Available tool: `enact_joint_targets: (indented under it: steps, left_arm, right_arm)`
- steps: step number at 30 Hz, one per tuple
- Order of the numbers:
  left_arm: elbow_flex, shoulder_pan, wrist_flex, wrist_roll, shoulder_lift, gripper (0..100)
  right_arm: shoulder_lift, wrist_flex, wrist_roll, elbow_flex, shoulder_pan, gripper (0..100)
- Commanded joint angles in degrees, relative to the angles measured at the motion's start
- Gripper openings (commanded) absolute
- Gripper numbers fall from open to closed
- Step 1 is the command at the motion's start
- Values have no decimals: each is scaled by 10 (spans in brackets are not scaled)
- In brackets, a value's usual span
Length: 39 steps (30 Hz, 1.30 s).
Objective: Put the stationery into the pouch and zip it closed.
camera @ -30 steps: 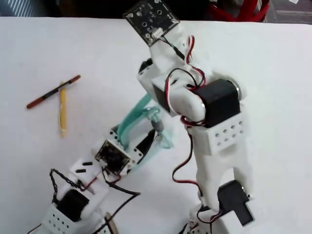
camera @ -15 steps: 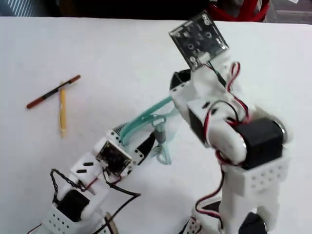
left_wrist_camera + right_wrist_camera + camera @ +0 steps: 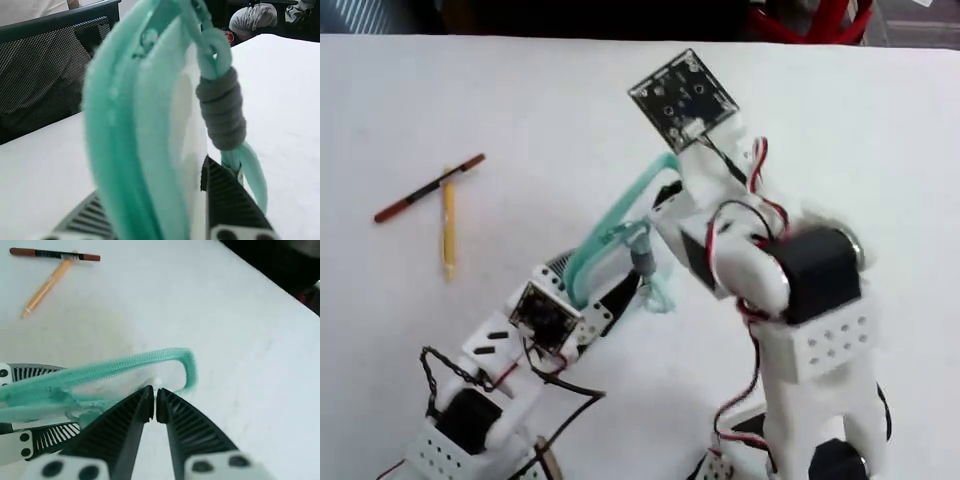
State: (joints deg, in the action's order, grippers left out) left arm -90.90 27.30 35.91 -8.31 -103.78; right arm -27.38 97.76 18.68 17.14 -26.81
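I see my left gripper (image 3: pixel 150 185) low over the table (image 3: pixel 840 110), clamped on the pouch (image 3: pixel 125 100), while the right gripper (image 3: pixel 155 392), bent down, pinches its rim.

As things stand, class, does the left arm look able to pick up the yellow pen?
Probably not yet. The left gripper is shut on the pouch, so it would have to let go first; nothing lies on the table between it and the yellow pen.

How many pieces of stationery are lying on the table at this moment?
2. A red pencil and a yellow pen lie crossed on the table, away from the pouch. Others may lie hidden.
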Motion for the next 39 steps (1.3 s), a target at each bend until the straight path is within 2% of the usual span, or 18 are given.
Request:
enact_joint_targets:
  steps: [1, 5, 8, 12, 14, 24, 31, 35, 37, 39]
  left_arm:
    - [12, -6, -15, 4, -6, 191]
    - [13, -6, -15, 4, -6, 191]
    - [13, -6, -16, 4, -6, 191]
    - [13, -6, -16, 4, -6, 191]
    - [13, -6, -15, 4, -6, 191]
    - [13, -6, -16, 4, -6, 191]
    - [13, -6, -18, 4, -6, 191]
    - [19, -6, -14, 9, -6, 192]
    - [48, -9, 16, 20, -6, 195]
    - [111, -31, 82, 60, -6, 202]
  right_arm:
    - [-12, -13, -2, 22, -4, 20]
    - [-14, -21, -3, 17, 16, 25]
    - [-9, -50, -47, 6, 56, 38]
    - [10, -57, -85, 4, 66, 214]
    - [32, -57, -90, 5, 53, 255]
    - [99, -67, -87, 5, 51, 180]
    - [100, -69, -86, 4, 52, 15]
    - [102, -70, -90, -11, 52, 19]
    - [102, -70, -91, -12, 52, 19]
    - [102, -70, -91, -12, 52, 19]
